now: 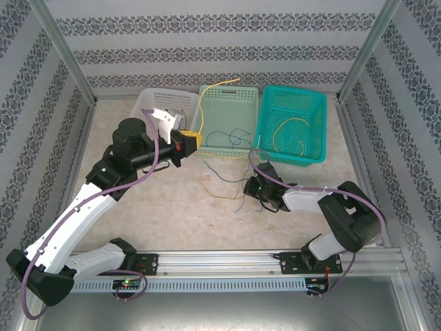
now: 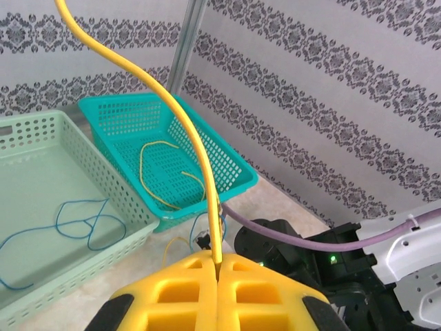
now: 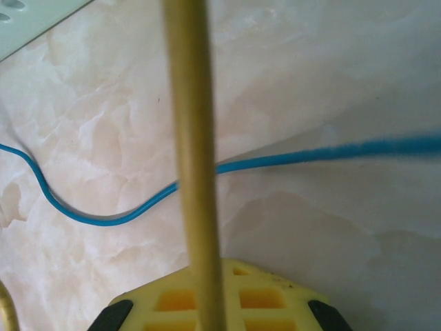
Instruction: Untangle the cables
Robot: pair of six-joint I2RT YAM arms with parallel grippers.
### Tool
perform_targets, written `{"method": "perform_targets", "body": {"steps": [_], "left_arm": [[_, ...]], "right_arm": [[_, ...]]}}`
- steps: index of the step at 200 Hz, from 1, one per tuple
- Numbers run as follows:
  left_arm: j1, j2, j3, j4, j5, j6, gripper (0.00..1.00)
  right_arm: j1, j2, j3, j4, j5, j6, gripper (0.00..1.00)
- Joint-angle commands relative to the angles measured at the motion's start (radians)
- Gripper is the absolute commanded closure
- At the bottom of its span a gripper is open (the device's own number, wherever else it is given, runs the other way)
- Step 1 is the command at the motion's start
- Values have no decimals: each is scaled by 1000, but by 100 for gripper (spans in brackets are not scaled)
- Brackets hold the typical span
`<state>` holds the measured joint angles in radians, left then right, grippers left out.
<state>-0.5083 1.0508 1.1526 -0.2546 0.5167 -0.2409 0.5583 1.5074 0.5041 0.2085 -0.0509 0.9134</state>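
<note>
Step in hand: drawing one strand out of the tangle. The left end effector (image 2: 218, 265) is fully closed on a yellow cable (image 2: 176, 110), which rises from its fingers and arcs over the pale green basket (image 1: 229, 89) at 12 o'clock. The right end effector (image 3: 210, 289) is likewise fully closed, pinching a brownish-yellow cable (image 3: 193, 138) low over the worktop (image 1: 172, 207). Whether both grips hold one strand cannot be told.

The tangle (image 1: 224, 183) of thin yellow and blue cables lies at mid-worktop. The left end effector sits at its 11 o'clock, the right at its 3 o'clock, just beside it. A blue cable (image 3: 103, 218) crosses behind the held strand on the worktop.

Next move, as judged: separate the two grips gently, checking that the blue cable is not dragged along.
</note>
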Motion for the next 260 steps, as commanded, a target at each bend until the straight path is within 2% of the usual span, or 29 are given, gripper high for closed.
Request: {"method": "perform_targets", "body": {"steps": [1,35,82,128,164,197,226,260], "left_arm": [[11,2,48,-85,11,56,100],[10,21,54,-184,-5,112,99],[10,86,82,-341,-23,190,99],[10,124,82,-388,-62,208,98],[10,179,107,-444,-41,219,98],[11,220,109,-377,66,181,100],[10,231,86,-299,53,146,100],[9,251,84,-300,42,146,100]], "right_arm": [[-14,20,0,-75,9,-14,100],[-27,-9,-47,-19,-15,17,100],[-50,-111,-62,-40,-33,9,100],[-70,-213,-78,-86,-11,2,100],[-80,-253,-101,-79,-17,15,100],[-70,-246,-84,-54,-49,14,100],[-41,-233,-52,-46,-62,2,100],[-29,-243,-52,-29,-66,2,100]]}}
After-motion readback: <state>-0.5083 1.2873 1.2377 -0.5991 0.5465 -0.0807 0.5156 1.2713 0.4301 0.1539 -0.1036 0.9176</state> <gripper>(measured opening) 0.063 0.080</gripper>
